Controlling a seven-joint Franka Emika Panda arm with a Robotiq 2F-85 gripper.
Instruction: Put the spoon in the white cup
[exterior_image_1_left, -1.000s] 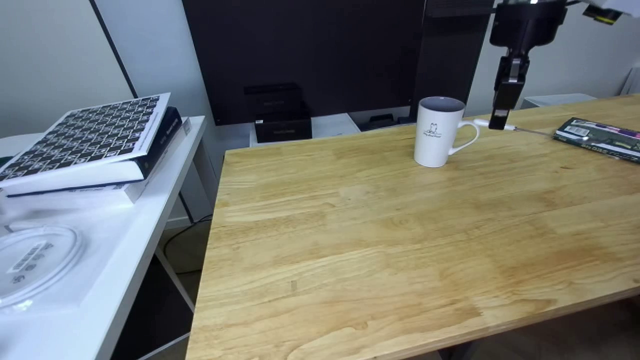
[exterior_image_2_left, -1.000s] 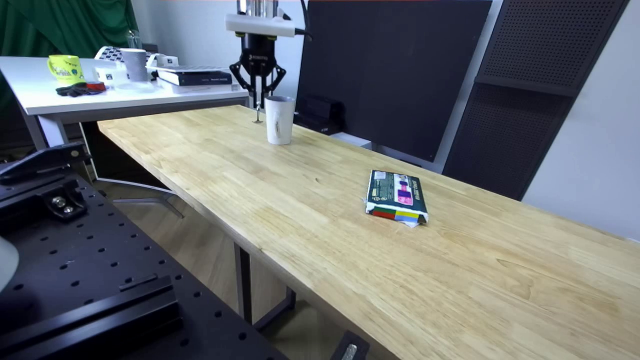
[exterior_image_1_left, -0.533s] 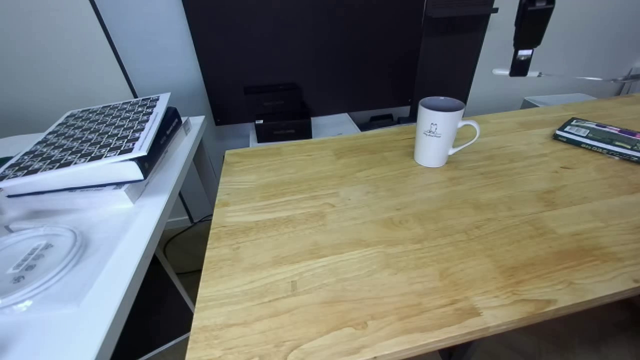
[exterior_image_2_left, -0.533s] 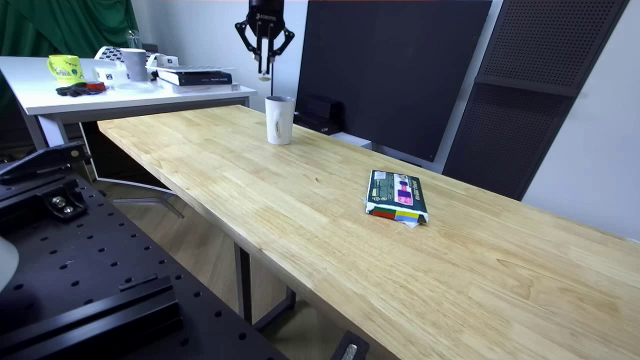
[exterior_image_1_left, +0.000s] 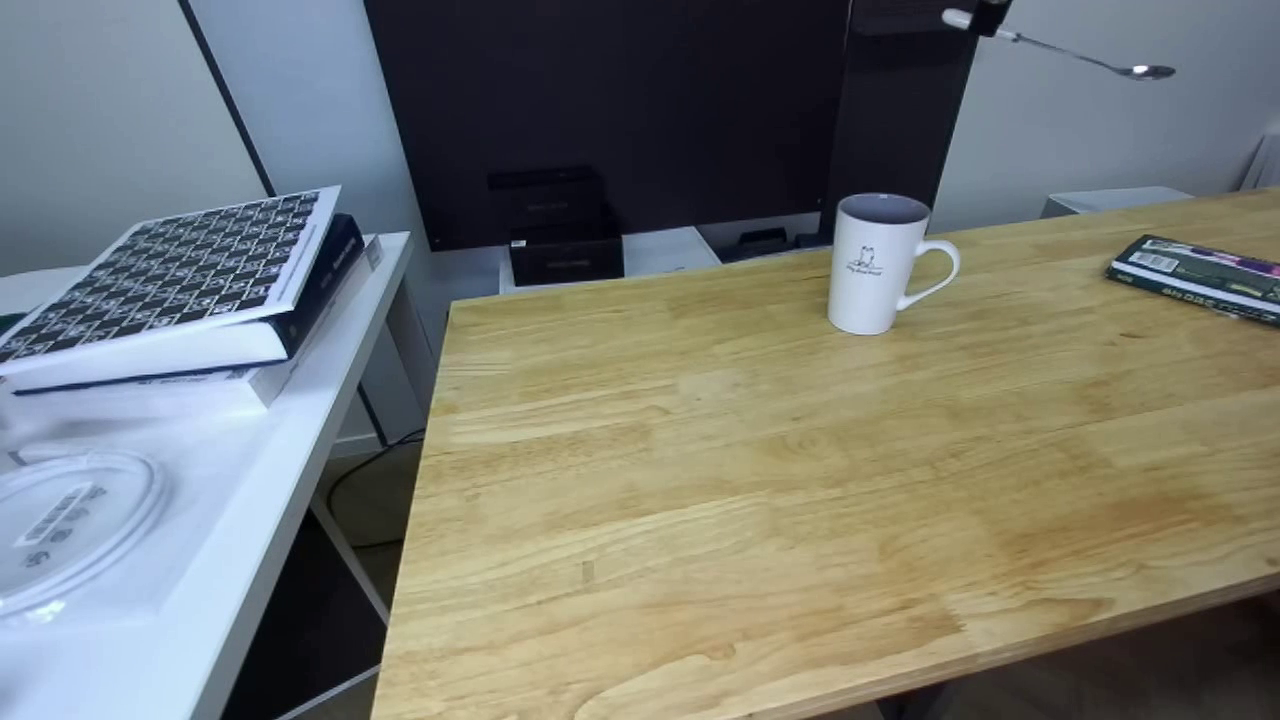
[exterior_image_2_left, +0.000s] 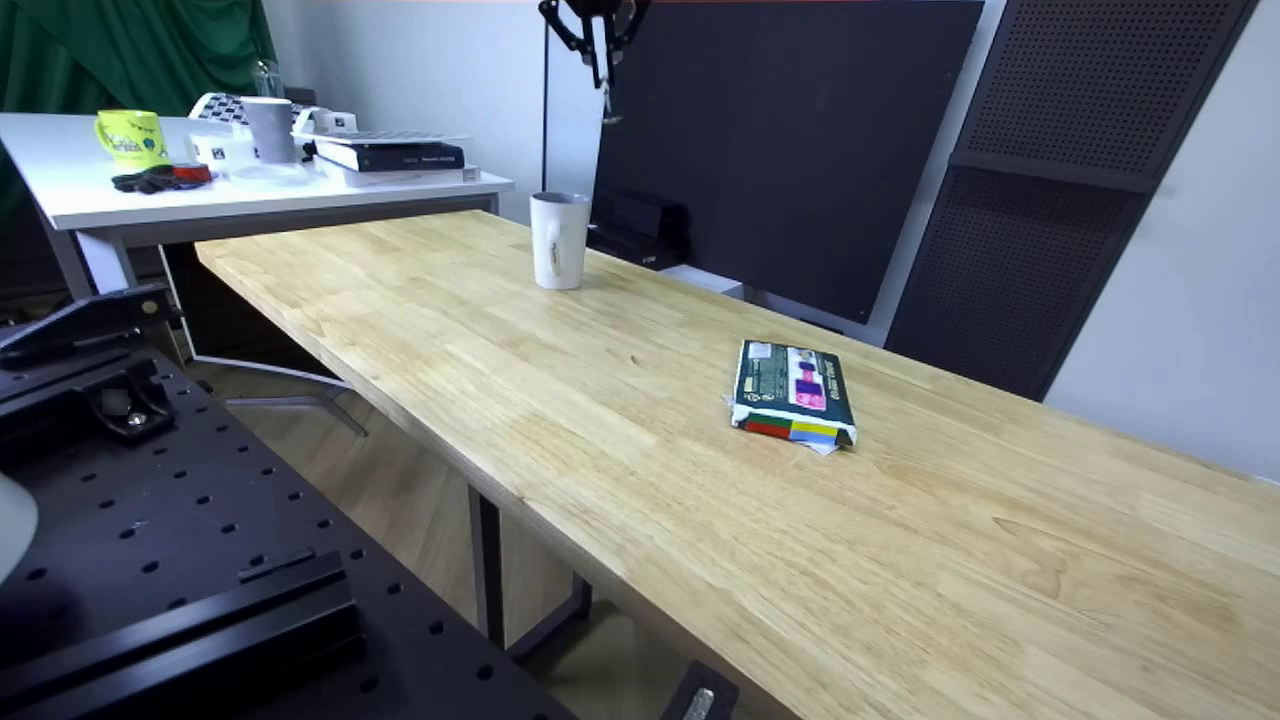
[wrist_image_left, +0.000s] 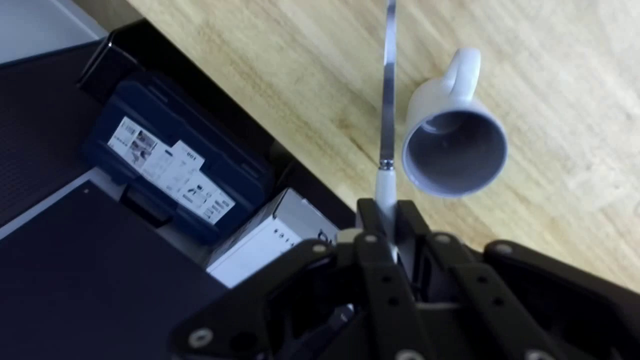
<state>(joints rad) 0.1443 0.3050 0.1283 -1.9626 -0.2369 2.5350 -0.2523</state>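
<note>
The white cup (exterior_image_1_left: 868, 270) stands upright on the wooden table, also seen in an exterior view (exterior_image_2_left: 560, 243). In the wrist view the cup (wrist_image_left: 452, 145) shows its dark grey inside and its loop handle. My gripper (wrist_image_left: 390, 207) is shut on the white handle of the spoon (wrist_image_left: 388, 115), whose bowl is cut off at the top edge. In an exterior view the spoon (exterior_image_1_left: 1146, 72) is high above the table, roughly level, bowl dipping slightly; the gripper (exterior_image_1_left: 990, 17) is mostly out of frame. The gripper (exterior_image_2_left: 603, 75) is above the cup and apart from it.
A dark green packet (exterior_image_2_left: 795, 390) lies on the wooden table (exterior_image_2_left: 600, 420). A dark panel (exterior_image_2_left: 790, 150) stands behind the table. Beyond its edge are a blue case (wrist_image_left: 175, 155) and a white box (wrist_image_left: 275, 240). A white side table holds books (exterior_image_1_left: 180, 270).
My gripper has risen from near the table beside the cup to high above it, carrying the spoon. In the last half second it also shifted toward the dark panel. The cup has not moved.
</note>
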